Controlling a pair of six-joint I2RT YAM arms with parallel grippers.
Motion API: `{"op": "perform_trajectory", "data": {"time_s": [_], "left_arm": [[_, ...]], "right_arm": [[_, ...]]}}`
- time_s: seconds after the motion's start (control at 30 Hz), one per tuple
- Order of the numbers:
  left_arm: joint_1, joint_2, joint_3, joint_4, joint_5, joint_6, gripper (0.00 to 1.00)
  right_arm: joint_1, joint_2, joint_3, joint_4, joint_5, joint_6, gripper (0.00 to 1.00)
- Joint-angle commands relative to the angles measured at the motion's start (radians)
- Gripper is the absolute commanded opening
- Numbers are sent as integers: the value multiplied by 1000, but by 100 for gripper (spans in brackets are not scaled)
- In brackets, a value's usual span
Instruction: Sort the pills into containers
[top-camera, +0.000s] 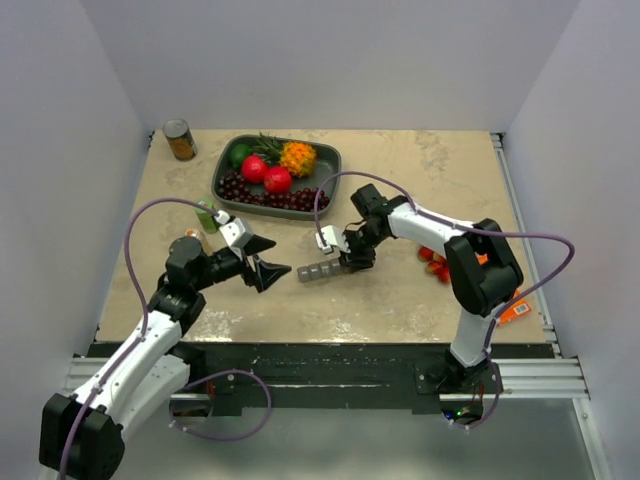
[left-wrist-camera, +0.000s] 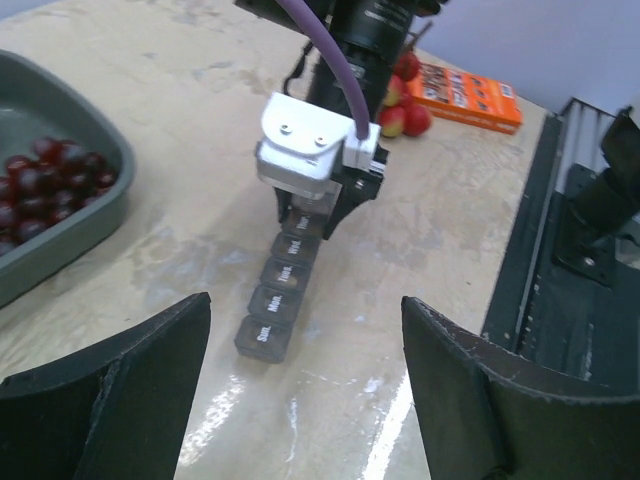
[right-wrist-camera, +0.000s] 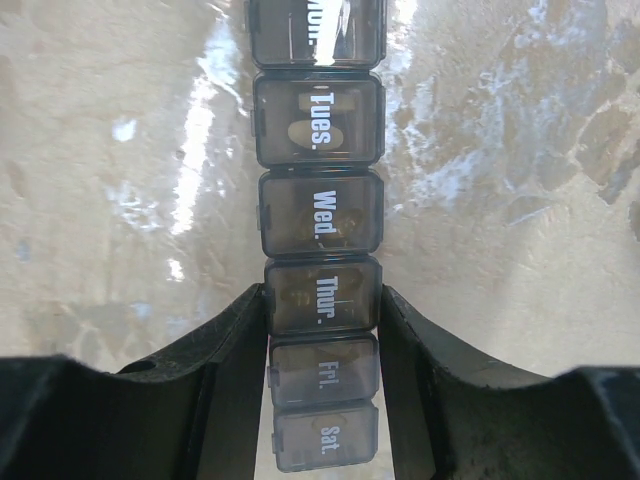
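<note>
The right gripper (right-wrist-camera: 322, 300) pinched the containers (right-wrist-camera: 320, 215) by the Thur box. It needed to hold them flat and steady. The left gripper (left-wrist-camera: 305, 300) hung wide open.

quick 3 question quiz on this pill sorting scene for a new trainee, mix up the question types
1. True or false: the left gripper is open, clear of the pill strip.
2. Which compartment do the right gripper fingertips press on?
A Tues.
B Thur.
C Mon.
3. Fill in: in the top view, the tin can stands to the ___ of the fruit tray.

Key: 1 true; 2 B; 3 left.
</note>
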Motion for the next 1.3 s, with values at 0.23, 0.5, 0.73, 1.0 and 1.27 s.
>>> {"op": "perform_trajectory", "data": {"time_s": [0.23,0.5,0.73,1.0,1.27], "left_arm": [[-150,94,-32,104,96,132,83],[-198,117,-53,80,65,290,84],[-233,140,-56,70,35,316,84],[-296,269,-6,49,-13,379,83],[-357,386,22,86,-54,434,83]], "right_arm": [[6,-115,-119,50,-107,67,4],[6,-144,-155,78,-123,64,4],[4,-148,-171,83,-148,50,4],[6,-156,-181,86,-157,39,3],[4,-170,-183,84,-174,31,2]]}}
